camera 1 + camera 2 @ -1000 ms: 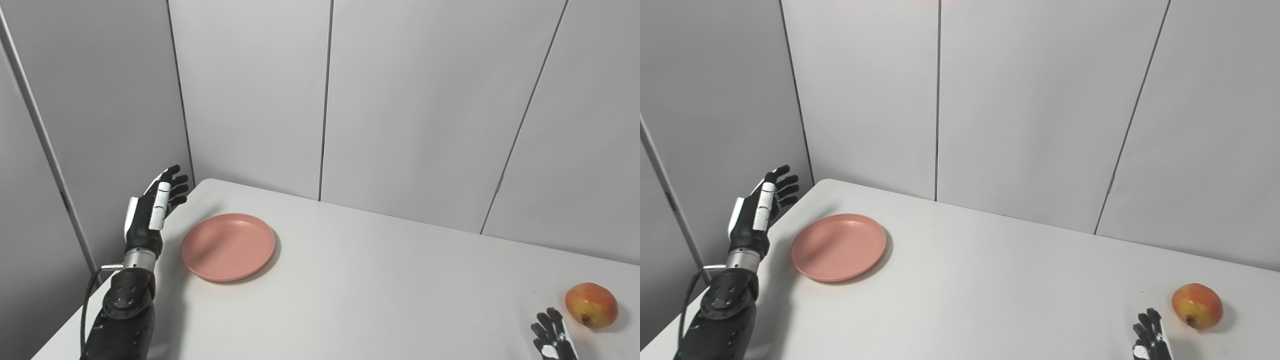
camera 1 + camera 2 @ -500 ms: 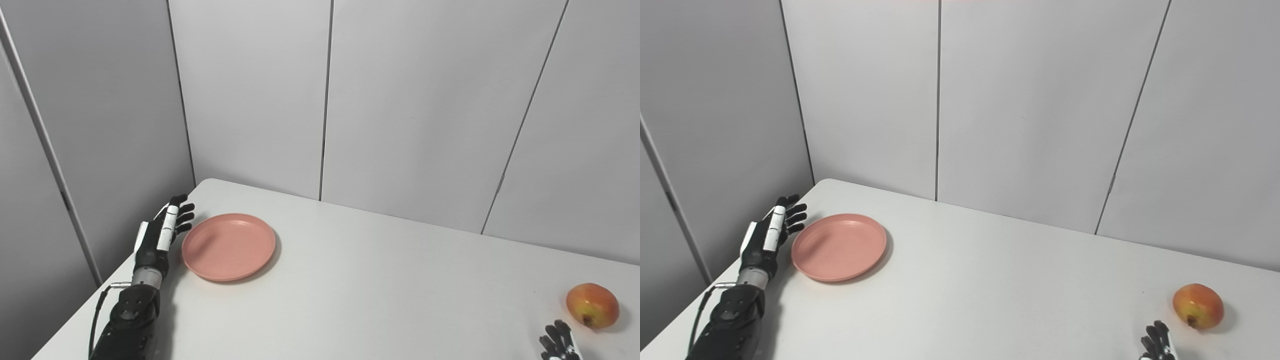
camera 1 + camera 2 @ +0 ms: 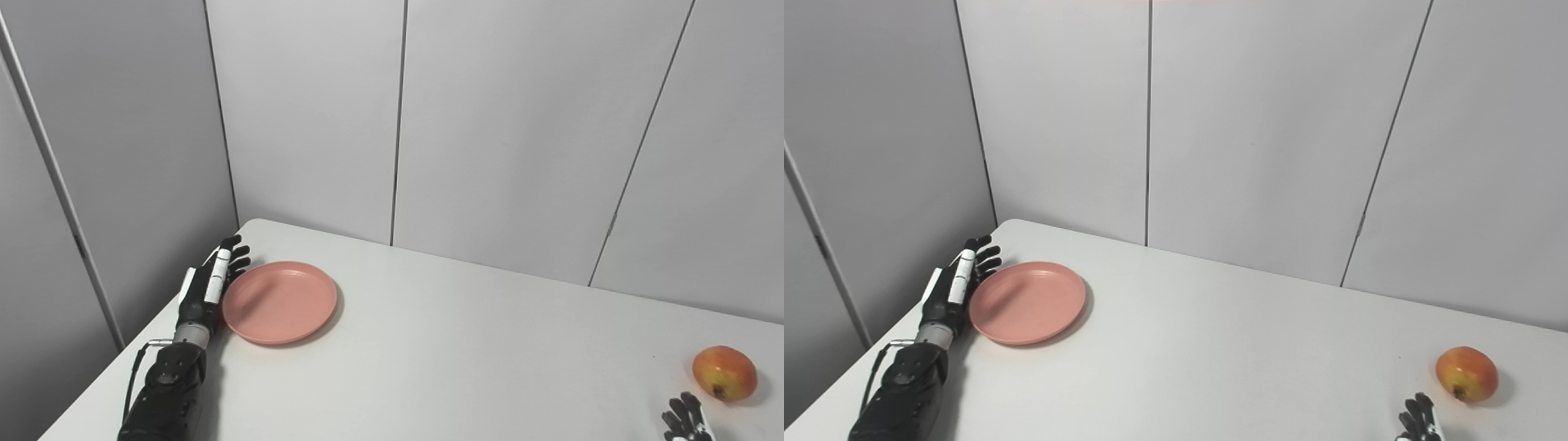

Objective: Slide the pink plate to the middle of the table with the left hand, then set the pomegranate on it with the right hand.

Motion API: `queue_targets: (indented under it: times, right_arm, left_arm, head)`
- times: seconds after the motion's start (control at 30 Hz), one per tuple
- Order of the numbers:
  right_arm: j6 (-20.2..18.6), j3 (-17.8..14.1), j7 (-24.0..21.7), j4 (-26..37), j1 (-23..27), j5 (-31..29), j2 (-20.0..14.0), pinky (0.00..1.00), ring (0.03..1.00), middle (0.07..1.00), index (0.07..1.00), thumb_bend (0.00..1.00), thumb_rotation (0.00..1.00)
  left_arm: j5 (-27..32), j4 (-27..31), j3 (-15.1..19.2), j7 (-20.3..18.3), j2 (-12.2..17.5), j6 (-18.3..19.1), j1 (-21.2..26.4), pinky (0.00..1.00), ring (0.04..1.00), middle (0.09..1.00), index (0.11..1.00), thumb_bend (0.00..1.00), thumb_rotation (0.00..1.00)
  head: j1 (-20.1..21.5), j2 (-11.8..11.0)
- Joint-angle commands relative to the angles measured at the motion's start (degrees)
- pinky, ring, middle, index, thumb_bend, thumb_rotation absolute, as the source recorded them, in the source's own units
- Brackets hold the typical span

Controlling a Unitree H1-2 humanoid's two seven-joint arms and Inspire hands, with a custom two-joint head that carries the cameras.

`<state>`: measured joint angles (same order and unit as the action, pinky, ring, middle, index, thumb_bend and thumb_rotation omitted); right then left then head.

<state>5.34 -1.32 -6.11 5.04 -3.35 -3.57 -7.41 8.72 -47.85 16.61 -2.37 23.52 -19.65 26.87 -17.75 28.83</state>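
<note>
since a second ago the left hand [image 3: 208,288] has dropped from its raised pose down to the table [image 3: 465,355] and moved in against the near-left rim of the pink plate [image 3: 280,301]. its fingers are straight and slightly fanned, holding nothing, with the palm side facing the plate's edge; it looks to be touching the rim or just beside it, though contact is hard to confirm. the plate itself has not shifted. far off at the bottom right, only the fingertips of the right hand [image 3: 685,418] poke into view, apart and curled on nothing as far as can be seen, a little lower than before.

by my reading the task has barely begun: the push to the middle of the table is about to start, and the placing has not been touched. the plate is a shallow, round, matte salmon-pink dish lying flat near the table's back left corner. the pomegranate [image 3: 724,373], a smooth red-and-yellow fruit, sits near the right edge, just beside the right hand.
</note>
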Motion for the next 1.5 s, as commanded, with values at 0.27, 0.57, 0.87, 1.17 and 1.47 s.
queue_targets:
  times: [0.27,0.57,0.87,1.17,1.47]
  right_arm:
    - [0.17,-0.52,0.05,0.66,0.36,-0.33,-0.40,1.00,0.972,0.979,1.000,0.42,0.84]
    - [0.61,-0.54,0.14,0.21,0.53,-0.19,-0.23,1.00,0.972,0.980,1.000,0.42,0.84]
    - [0.89,-0.35,0.14,-0.25,0.64,0.15,-0.07,1.00,0.968,0.977,1.000,0.43,0.84]
    - [0.99,-0.19,0.47,-0.29,0.82,0.66,0.39,1.00,0.960,0.971,0.996,0.42,0.84]
    - [1.02,0.02,0.43,-1.16,1.23,1.27,0.45,1.00,0.965,0.975,1.000,0.43,0.86]
  left_arm:
    - [-0.17,3.34,-1.13,-0.38,0.53,0.21,1.22,0.90,0.871,0.879,0.880,0.72,1.00]
    - [-0.44,3.21,-2.81,-0.97,0.37,-0.33,1.50,0.89,0.866,0.861,0.860,0.72,1.00]
    - [0.67,1.82,-4.10,-3.59,-0.41,-1.38,2.32,0.88,0.878,0.883,0.882,0.73,1.00]
    - [1.81,3.74,-4.57,-6.34,-2.16,-0.32,2.16,0.90,0.888,0.887,0.888,0.73,1.00]
    - [1.72,3.79,-5.68,-7.74,-2.66,0.10,2.26,0.94,0.903,0.899,0.910,0.75,1.00]
  head:
    - [0.06,-0.07]
    - [0.48,-0.36]
    - [1.10,-0.65]
    - [1.41,-0.87]
    - [2.20,-1.02]
